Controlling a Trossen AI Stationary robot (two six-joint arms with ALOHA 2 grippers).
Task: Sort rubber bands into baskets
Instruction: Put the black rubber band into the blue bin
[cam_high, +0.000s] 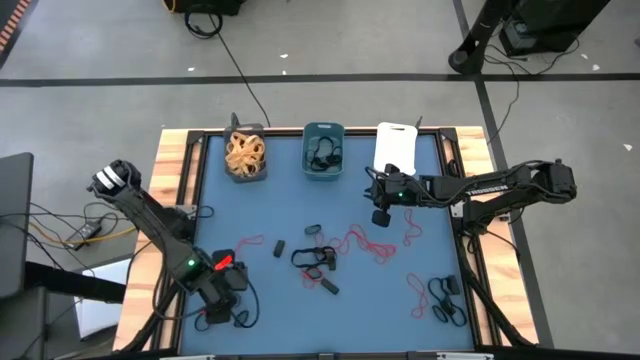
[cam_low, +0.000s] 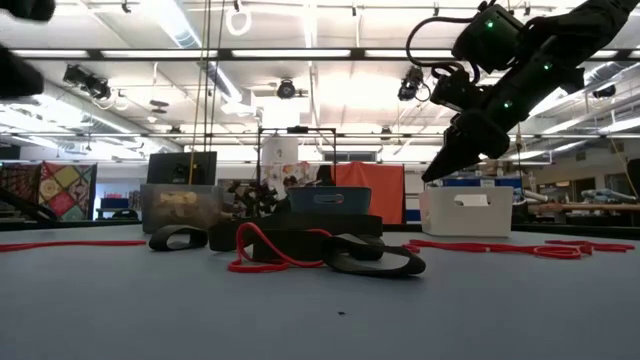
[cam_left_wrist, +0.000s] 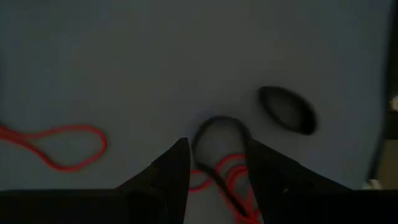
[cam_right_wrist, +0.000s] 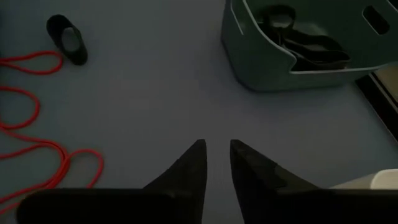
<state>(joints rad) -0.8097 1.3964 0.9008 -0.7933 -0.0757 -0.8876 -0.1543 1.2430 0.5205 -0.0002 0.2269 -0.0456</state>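
Three baskets stand along the table's far edge: a dark grey one (cam_high: 245, 155) with tan rubber bands, a teal one (cam_high: 323, 150) with black bands, and a white one (cam_high: 395, 148). Loose red bands (cam_high: 365, 240) and black bands (cam_high: 315, 258) lie on the blue mat. My left gripper (cam_left_wrist: 217, 155) is low at the front left, open. Its fingers stand on either side of a thin black band (cam_left_wrist: 219, 124) and a red band (cam_left_wrist: 227, 174) that lie on the mat. My right gripper (cam_right_wrist: 216, 149) is partly open and empty. It hangs above the mat (cam_low: 445, 168) just in front of the white basket (cam_right_wrist: 292, 43).
More black and red bands (cam_high: 440, 292) lie at the front right. A wide black band (cam_left_wrist: 287, 109) and a red loop (cam_left_wrist: 65, 146) lie near my left gripper. The mat has raised black rails (cam_high: 165, 200) at its left and right sides.
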